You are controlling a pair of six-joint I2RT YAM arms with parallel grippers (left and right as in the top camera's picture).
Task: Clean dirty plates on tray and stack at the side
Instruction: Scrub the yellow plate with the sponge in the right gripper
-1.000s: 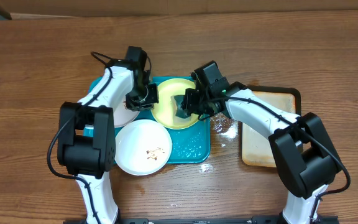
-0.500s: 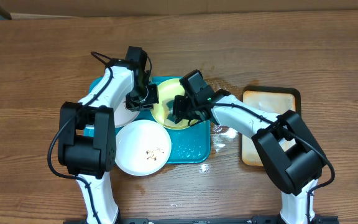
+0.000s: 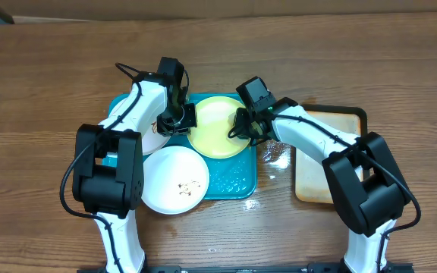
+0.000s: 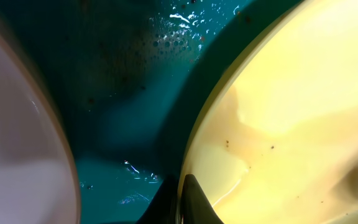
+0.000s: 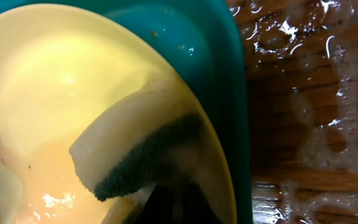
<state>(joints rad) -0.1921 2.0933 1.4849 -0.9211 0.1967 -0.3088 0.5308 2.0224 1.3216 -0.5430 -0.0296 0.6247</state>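
From overhead, you had the teal tray (image 3: 234, 182) on the wooden table (image 3: 51, 76), with the yellow-green plate (image 3: 217, 129) lying in its far right part. One white plate (image 3: 174, 180), flecked with brown, overhung the teal tray's near left corner, and a second white plate (image 3: 150, 138) lay at its left end, partly under your left arm. Your left gripper (image 3: 182, 121) sat at the yellow-green plate's left rim and your right gripper (image 3: 241, 130) at its right rim. A tan tray (image 3: 321, 163) lay just right of the teal tray.

In the left wrist view, your fingers (image 4: 194, 202) were pinched tight on the yellow-green plate's rim, over the teal tray's wet floor.

In the right wrist view, your jaws were clamped on a sponge (image 5: 135, 155) that pressed on the yellow-green plate beside the teal tray's right wall, with water on the table beyond that wall
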